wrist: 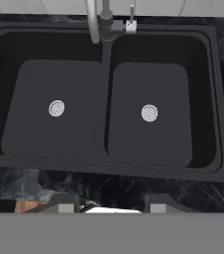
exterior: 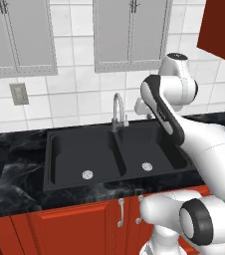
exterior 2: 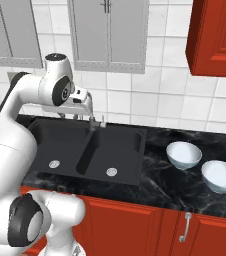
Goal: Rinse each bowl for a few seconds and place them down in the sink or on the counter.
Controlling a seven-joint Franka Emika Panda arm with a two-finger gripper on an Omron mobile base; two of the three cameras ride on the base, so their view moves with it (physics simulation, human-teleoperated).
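Operator, your sink point(exterior 2: 85, 145) sits at centre left of the right base view, both basins bare down to their silver drains. The faucet point(exterior 2: 91, 114) stands at the rear divider, and no water can be made out from it. To the right of the sink, on the counter point(exterior 2: 160, 187), you have two bowls: the nearer-in bowl point(exterior 2: 184, 154) at centre right and the outer bowl point(exterior 2: 222, 176) close to the right edge, both upright, just beside each other and well apart from the sink.

In the hand view, your gripper point(wrist: 108, 207) hangs above the front counter edge at bottom centre, its two fingertips point(wrist: 66, 203) spread apart with nothing between them: parted and empty.

Judgement: no bowl has been picked up or rinsed. The whole task remains, both bowls outstanding.
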